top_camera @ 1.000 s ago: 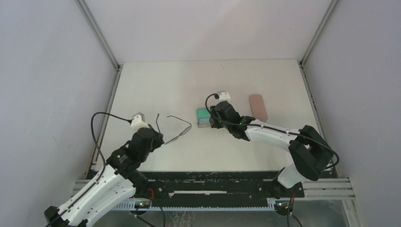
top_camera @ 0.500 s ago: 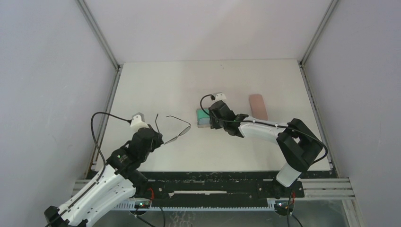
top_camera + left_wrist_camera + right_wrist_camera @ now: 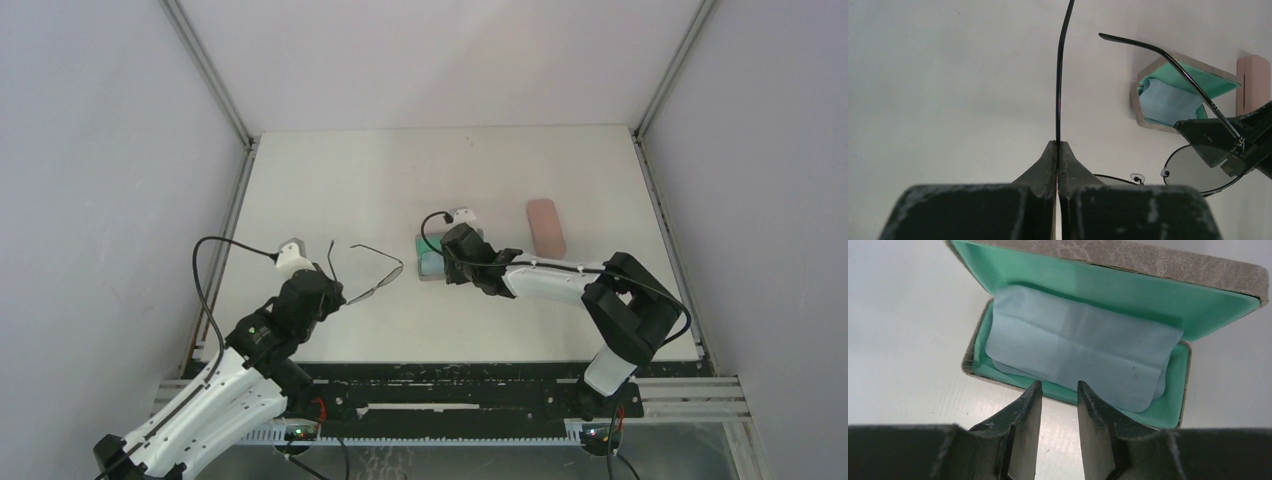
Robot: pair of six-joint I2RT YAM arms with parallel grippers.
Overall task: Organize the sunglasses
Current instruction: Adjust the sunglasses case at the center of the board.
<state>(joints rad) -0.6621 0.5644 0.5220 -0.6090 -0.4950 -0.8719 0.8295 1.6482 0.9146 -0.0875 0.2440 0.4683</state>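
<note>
On the left side, the left fingers (image 3: 1045,167) are pressed together on one thin temple of the sunglasses (image 3: 1193,170). They hold the pair in the air above the white bench (image 3: 350,180), with the round dark lenses hanging toward the right. Near the middle stands the open grey-brown case (image 3: 1108,285) with green lining and a light blue cloth (image 3: 1078,355) inside. The right fingers (image 3: 1023,415) are a little spread, with their tips at its near rim and nothing between them. Farther right lies a closed pink case (image 3: 546,227).
</note>
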